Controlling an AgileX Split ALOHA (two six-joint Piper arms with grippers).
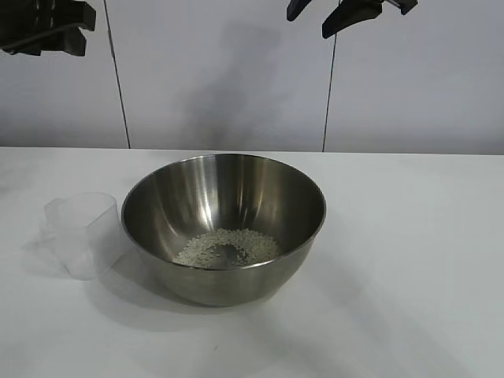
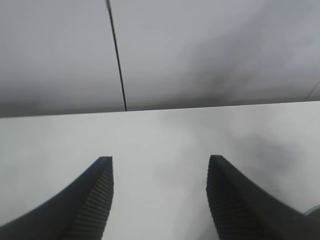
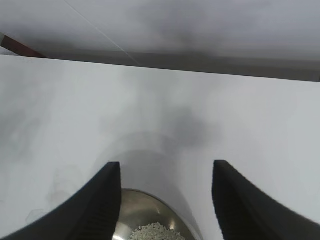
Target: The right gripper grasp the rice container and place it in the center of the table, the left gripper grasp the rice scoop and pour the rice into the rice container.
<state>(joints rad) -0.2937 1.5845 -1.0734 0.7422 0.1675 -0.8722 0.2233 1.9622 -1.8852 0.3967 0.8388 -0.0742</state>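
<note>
- The rice container (image 1: 224, 227) stands near the middle of the table (image 1: 409, 260), with the rice (image 1: 227, 247) heaped in its bottom; the pouring looks done.
- The rice scoop (image 1: 83, 234) lies just beside the container, on the left arm's side, tipped on its side, looking empty, and free of any grip.
- The left gripper (image 2: 159, 197) hangs high above the scoop's side of the container, jaws spread and holding nothing; only bare table shows between them.
- The right gripper (image 3: 166, 200) hovers above the container, behind its far rim, jaws apart and empty.
- What is left, I'd judge, is pulling back: each arm should lift straight away so no finger clips the container's thin rim or knocks the light scoop.
- Nothing else stands near the container; only the panelled wall (image 1: 228, 71) lies behind it.
</note>
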